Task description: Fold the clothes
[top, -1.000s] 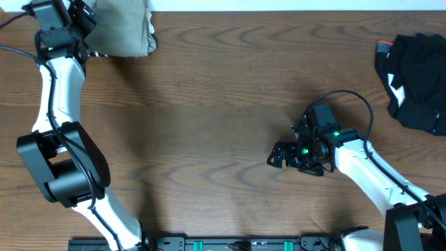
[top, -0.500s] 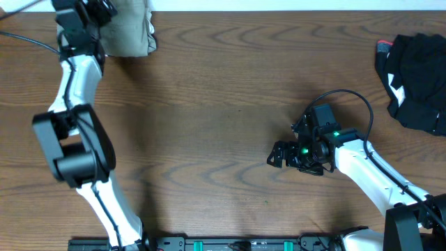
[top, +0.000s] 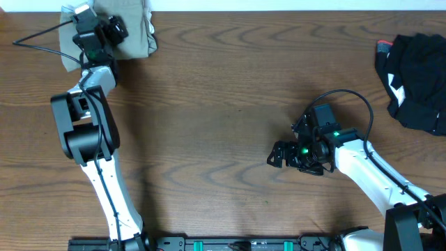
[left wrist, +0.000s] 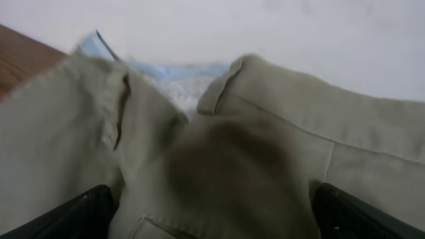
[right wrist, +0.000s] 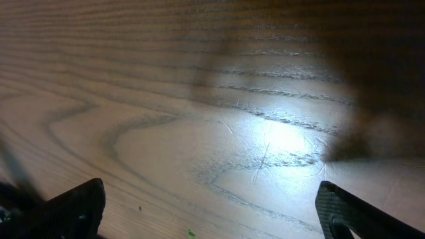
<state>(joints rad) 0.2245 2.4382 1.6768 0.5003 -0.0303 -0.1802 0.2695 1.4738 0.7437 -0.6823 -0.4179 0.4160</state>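
Left side: I am holding my left pincer point(top: 104, 29) at the far left corner of the bench point(top: 209, 104), over the khaki garment point(top: 132, 31). Its jaws are standing wide apart. In the left wrist view both fingertips point(left wrist: 80, 212) are showing at the lower corners, with the khaki cloth point(left wrist: 279, 153) filling the space between and ahead of them. Nothing is being clamped. I cannot tell whether the fingertips are touching the cloth.

Khaki garment: it is lying bunched against the far edge of the bench, partly under my left arm. Seams and a folded edge are showing in the close view. A pale blue-white fabric point(left wrist: 166, 76) is showing in the gap between two khaki edges. The picture is blurred there, so I am not naming it further.

Right side: I am holding my right pincer point(top: 277, 156) over the bare wood right of the bench's middle, well apart from any garment. Its jaws are also standing wide apart, and nothing is sitting between them. The right wrist view is showing only lit wood grain point(right wrist: 252, 133) between the fingertips point(right wrist: 73, 209).

Black garment point(top: 418, 77): it is lying crumpled at the right edge of the bench, with white stripes showing and a small red tag point(top: 382, 47) at its upper left. Neither pincer is near it.
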